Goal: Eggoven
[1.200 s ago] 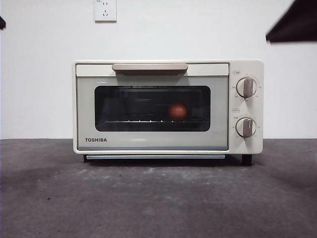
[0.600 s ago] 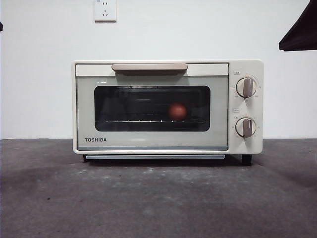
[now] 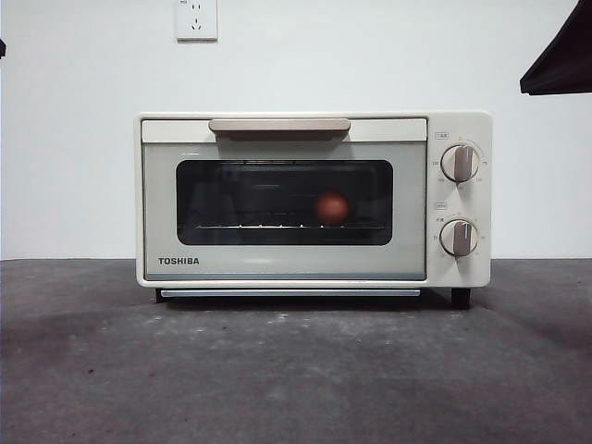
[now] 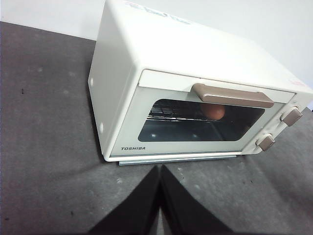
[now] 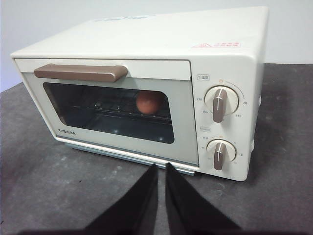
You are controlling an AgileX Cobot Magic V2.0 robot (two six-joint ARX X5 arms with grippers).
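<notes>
Hanging above the grey tabletop (image 4: 44, 147), the left gripper (image 4: 160, 169) has its two black jaws pressed together with nothing between them, its tips well up in the air, off to the toaster oven's (image 4: 161, 54) left. The right gripper (image 5: 161, 169) is likewise closed and empty, only a thin slit showing between its jaws; it hangs well above the tabletop, at the top right of the front view. Neither gripper touches the oven. Behind the shut door the reddish-brown egg (image 3: 332, 208) rests on the wire rack (image 3: 277, 225), right of the window's middle in the front view. The tan handle (image 3: 279, 125) runs along the door's top. A white wall socket (image 3: 196, 18) sits above the oven.
</notes>
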